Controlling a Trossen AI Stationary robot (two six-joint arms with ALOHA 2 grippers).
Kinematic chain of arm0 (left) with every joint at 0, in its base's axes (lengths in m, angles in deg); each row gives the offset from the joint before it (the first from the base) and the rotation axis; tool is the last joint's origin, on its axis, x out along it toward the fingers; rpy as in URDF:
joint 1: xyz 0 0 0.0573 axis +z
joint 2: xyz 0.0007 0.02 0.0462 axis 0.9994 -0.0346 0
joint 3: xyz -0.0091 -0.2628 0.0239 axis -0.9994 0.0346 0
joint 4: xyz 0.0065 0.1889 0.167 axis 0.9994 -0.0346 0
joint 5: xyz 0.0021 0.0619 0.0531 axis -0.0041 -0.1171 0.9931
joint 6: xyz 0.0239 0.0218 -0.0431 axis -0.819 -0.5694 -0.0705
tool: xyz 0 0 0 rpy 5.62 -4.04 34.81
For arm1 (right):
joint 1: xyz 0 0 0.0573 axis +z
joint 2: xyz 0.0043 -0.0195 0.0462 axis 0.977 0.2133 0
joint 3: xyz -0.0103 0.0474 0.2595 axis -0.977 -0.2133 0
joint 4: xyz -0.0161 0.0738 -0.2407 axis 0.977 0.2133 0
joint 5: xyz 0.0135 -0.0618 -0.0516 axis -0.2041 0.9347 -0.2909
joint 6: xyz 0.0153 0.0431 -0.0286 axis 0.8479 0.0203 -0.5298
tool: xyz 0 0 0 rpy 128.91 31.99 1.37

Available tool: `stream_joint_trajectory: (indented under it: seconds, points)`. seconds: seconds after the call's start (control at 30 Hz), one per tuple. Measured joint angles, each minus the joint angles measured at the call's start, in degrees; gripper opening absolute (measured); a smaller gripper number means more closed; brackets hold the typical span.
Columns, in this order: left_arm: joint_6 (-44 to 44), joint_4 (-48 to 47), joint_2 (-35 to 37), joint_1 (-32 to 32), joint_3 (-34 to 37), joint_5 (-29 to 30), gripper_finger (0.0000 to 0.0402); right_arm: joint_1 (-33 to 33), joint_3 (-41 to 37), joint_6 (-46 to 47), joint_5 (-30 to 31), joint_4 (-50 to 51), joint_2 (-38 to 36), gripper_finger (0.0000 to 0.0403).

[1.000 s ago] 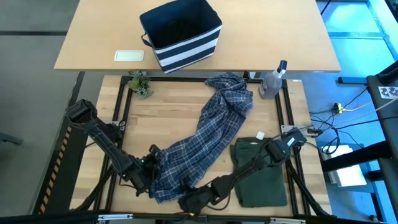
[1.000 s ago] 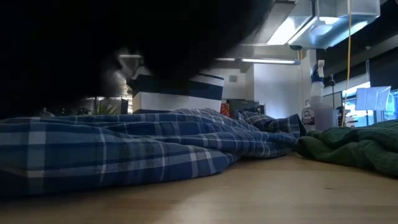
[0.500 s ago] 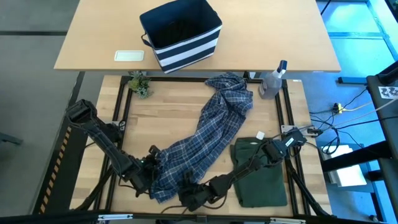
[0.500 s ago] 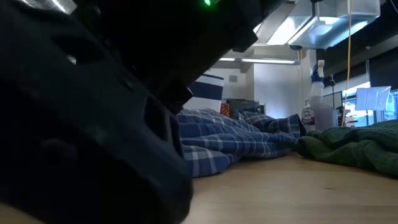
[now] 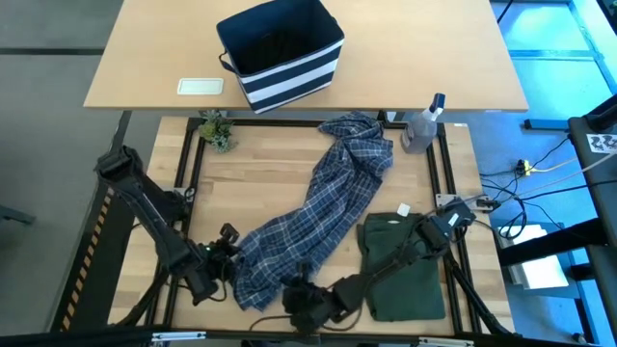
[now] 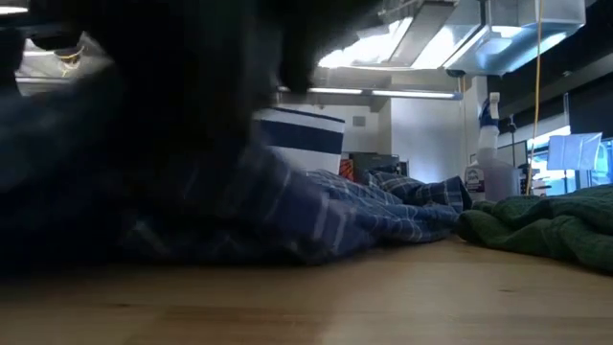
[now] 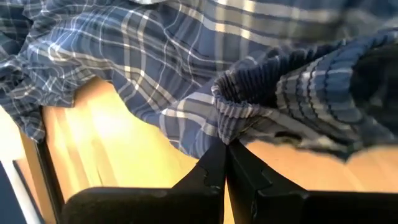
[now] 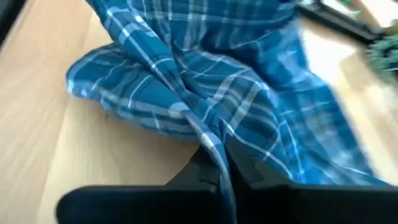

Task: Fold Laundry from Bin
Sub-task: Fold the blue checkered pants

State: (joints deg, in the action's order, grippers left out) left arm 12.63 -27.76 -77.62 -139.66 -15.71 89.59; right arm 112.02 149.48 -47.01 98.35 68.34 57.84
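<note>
Right wrist view: the plaid shirt (image 8: 205,93) is pinched at its hem by the right gripper (image 8: 221,163) and, at its neighbouring edge, by the clenched left gripper (image 7: 225,155), so spreading it flat beside the folded green garment (image 5: 405,275) seems called for next.

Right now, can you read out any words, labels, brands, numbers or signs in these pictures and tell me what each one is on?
No readable text anywhere.
Clear plastic spray bottle: if it has a label, too small to read.
Flat white rectangular item on the light wooden table: no legible print.
Black-and-white square marker at the right edge: a pattern, not words.
</note>
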Motion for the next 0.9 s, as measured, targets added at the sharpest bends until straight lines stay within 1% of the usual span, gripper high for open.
stream_joint_trajectory:
  seconds: [0.13,0.27,0.47,0.57,0.63,0.77,0.83,0.9]
  points:
    - [2.53,-3.58,2.31,-2.12,0.00,-2.60,0.0003,1.00,0.02,4.03,4.34,3.33,-2.19,0.0002]
    - [5.61,-5.96,4.22,-4.28,0.00,-4.07,0.0027,0.81,0.02,7.54,6.53,5.64,-3.10,0.0001]
    - [11.74,-9.54,5.25,-7.20,0.00,-4.23,0.0073,-0.61,0.00,11.73,6.97,7.34,-3.13,0.0001]
    - [14.51,-9.86,5.25,-8.76,0.00,-4.63,0.0091,-1.36,0.00,12.46,7.01,7.42,-3.13,0.0001]
    - [16.16,-8.09,5.25,-9.80,0.00,-4.67,0.0100,-1.92,0.00,13.45,6.99,7.41,-3.13,0.0001]
    - [15.29,2.00,5.25,-12.02,0.00,-3.61,0.0109,-3.29,0.00,15.29,5.95,7.25,-3.13,0.0000]
    - [13.36,6.63,5.25,-13.04,0.00,-1.69,0.0109,-4.19,0.00,16.13,5.09,6.96,-3.13,0.0000]
    - [12.05,10.15,5.21,-14.01,0.00,1.60,0.0110,-5.11,0.00,16.63,4.49,6.73,-3.13,0.0000]
